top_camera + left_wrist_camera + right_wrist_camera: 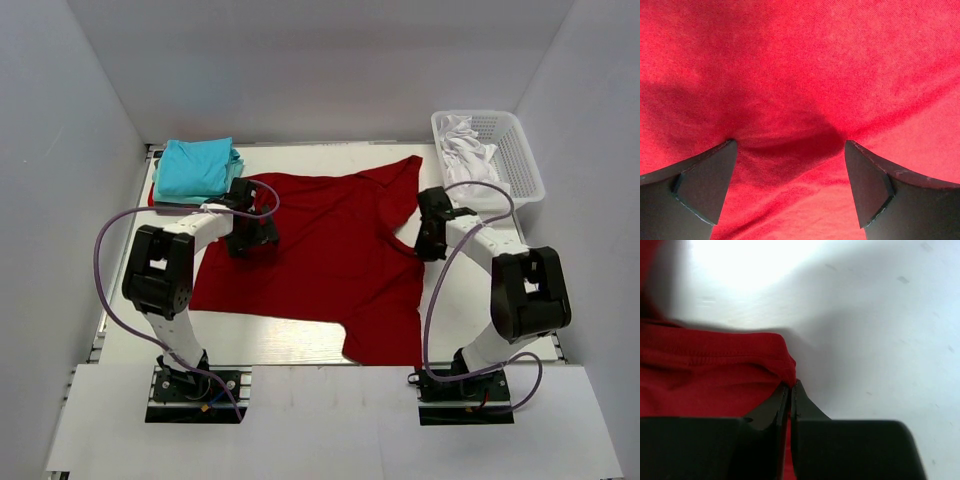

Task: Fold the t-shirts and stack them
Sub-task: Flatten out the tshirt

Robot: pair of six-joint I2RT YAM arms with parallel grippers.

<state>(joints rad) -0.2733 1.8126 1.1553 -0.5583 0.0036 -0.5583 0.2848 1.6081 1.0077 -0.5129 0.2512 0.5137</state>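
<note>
A large dark red t-shirt [325,255] lies spread over the middle of the table. Folded turquoise t-shirts [196,166] are stacked at the back left. My left gripper [248,236] stands open over the red shirt's left part, and in the left wrist view its fingertips [727,150] press down into the red cloth [800,75]. My right gripper [428,240] is at the shirt's right edge. In the right wrist view it [791,385] is shut on the hemmed edge of the red t-shirt [715,365].
A white mesh basket [520,160] holding white cloth [465,150] sits at the back right. White walls enclose the table on three sides. Bare white tabletop [880,340] shows to the right of the red shirt's edge.
</note>
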